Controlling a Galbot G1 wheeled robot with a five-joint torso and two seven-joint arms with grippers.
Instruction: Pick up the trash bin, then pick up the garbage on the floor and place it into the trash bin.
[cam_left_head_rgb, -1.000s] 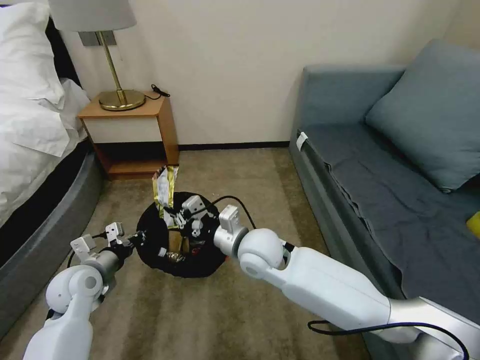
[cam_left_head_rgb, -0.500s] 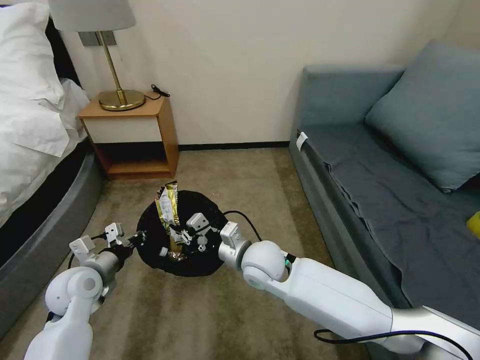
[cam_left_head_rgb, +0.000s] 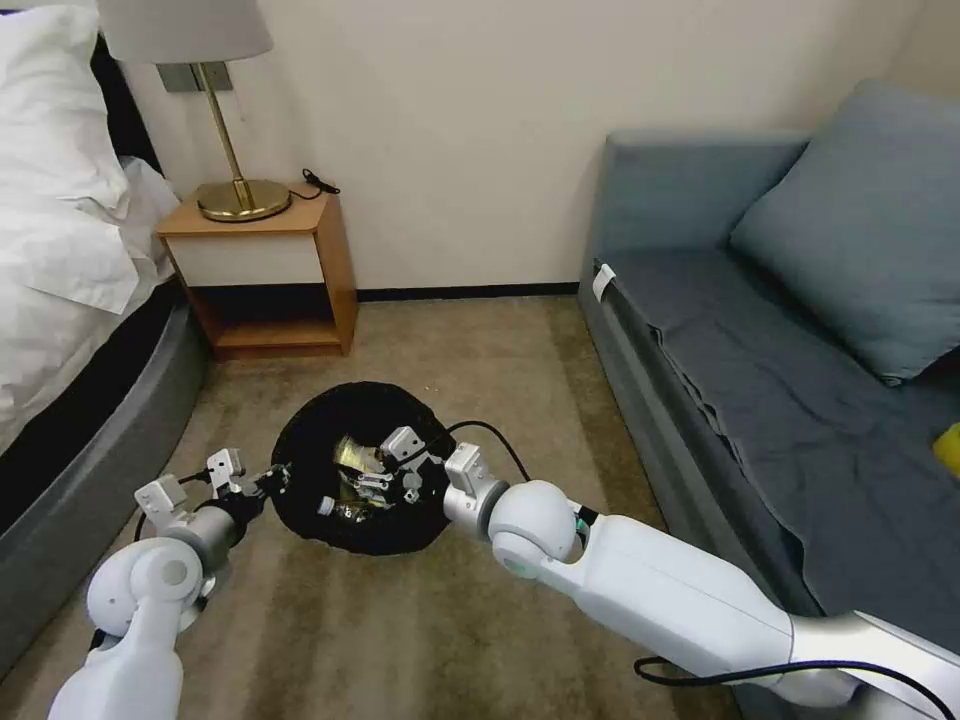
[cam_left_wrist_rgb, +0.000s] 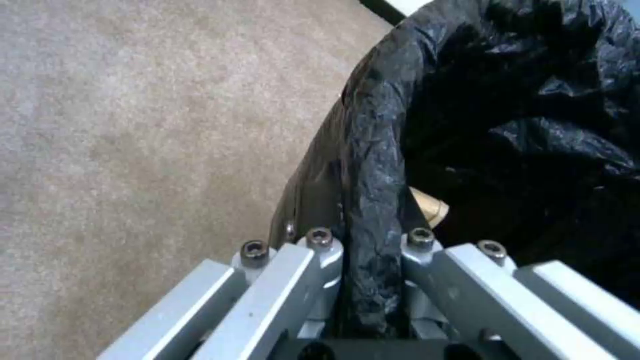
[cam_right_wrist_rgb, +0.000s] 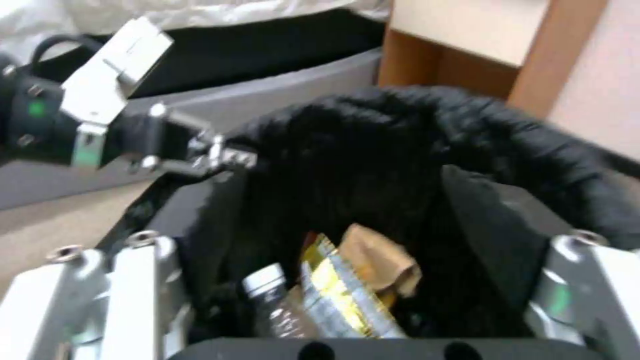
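One round black-lined trash bin (cam_left_head_rgb: 352, 478), garbage (cam_right_wrist_rgb: 347, 285) inside

Left hand (cam_left_wrist_rgb: 370, 250) clamped; right hand (cam_right_wrist_rgb: 347, 260) spread wide, both arms reaching forward

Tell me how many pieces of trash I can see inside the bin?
3 in the trash bin: bottle, gold wrapper beside it, brown paper bag behind. More may hide underneath.

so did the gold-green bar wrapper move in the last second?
Yes. The gold-green bar wrapper dropped from standing above the rim, near the nightstand, down inside the trash bin.
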